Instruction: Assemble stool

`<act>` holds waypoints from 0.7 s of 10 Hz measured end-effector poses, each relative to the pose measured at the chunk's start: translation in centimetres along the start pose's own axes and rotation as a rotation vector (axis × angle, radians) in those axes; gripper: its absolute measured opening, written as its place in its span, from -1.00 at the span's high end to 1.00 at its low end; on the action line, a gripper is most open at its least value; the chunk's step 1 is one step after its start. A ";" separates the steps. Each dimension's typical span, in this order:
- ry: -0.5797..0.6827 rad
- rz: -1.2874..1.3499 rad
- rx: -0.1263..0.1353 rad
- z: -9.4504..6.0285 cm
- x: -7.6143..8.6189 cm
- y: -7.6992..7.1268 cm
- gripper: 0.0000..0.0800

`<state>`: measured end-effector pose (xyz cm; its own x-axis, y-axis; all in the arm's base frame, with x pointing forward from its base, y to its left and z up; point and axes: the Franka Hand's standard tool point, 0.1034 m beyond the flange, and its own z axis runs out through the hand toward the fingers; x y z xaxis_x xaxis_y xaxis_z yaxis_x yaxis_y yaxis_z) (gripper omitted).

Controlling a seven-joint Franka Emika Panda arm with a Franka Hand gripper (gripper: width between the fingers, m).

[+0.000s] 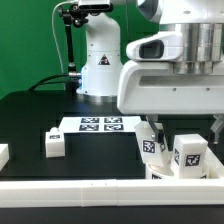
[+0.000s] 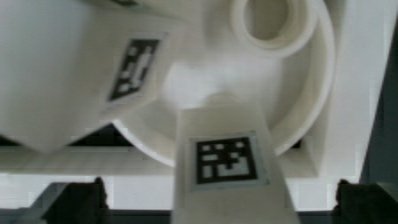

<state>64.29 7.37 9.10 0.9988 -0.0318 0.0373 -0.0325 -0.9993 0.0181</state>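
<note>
In the wrist view the stool's round white seat (image 2: 294, 90) fills the frame, with a round hole (image 2: 267, 20) near its rim. A tagged white leg (image 2: 228, 160) stands against the seat between my fingers (image 2: 71, 200). A gap shows on each side of it, so my gripper (image 2: 217, 208) is open and not touching it. A second tagged leg (image 2: 134, 70) leans on the seat beside it. In the exterior view my gripper (image 1: 182, 135) hangs low over both tagged legs (image 1: 188, 152) (image 1: 153, 145) at the front right.
One loose white leg (image 1: 54, 144) lies on the black table at the exterior view's left, and another part (image 1: 3, 155) at its left edge. The marker board (image 1: 100, 124) lies mid-table. A long white rail (image 1: 70, 190) edges the front. The robot base (image 1: 98, 60) stands behind.
</note>
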 end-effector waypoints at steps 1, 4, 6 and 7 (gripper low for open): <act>-0.005 -0.008 -0.001 -1.3 -0.4 1.2 -0.61; -0.020 -0.007 -0.011 -3.0 -0.6 4.8 -0.62; -0.022 -0.013 -0.010 -2.9 -0.7 4.6 -0.62; -0.022 -0.013 -0.011 -2.9 -0.7 4.6 -0.62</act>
<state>63.36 2.84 12.03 0.9997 -0.0195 0.0146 -0.0199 -0.9994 0.0289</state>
